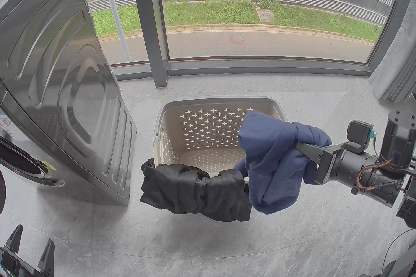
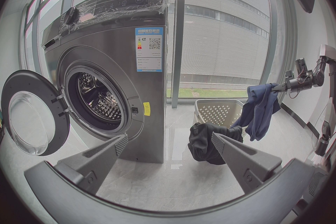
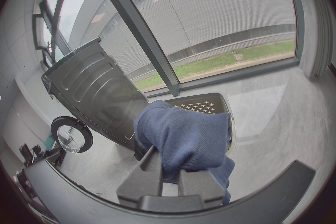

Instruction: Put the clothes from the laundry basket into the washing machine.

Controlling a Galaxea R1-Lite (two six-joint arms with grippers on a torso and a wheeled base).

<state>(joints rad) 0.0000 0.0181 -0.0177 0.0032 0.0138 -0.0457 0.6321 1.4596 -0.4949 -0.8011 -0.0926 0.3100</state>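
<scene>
The right gripper [image 1: 303, 147] was closed on the blue garment [image 1: 273, 161], which hung above the laundry basket's [image 1: 216, 100] near right corner. A black garment [image 1: 195, 191] lay over its near rim. The left gripper [image 2: 168, 136] stood open and empty. In my judgement the blue cloth should travel high, clear of the rim, into the washing machine's [image 2: 115, 60] open drum [image 2: 99, 100]. Its front label [image 2: 149, 49] and yellow sticker [image 2: 146, 109] were not surely readable.

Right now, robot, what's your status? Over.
Right gripper shut on blue cloth, held up at the basket. Left gripper open, empty. Black cloth draped over basket rim. Washer door open, nothing seen blocking.
</scene>
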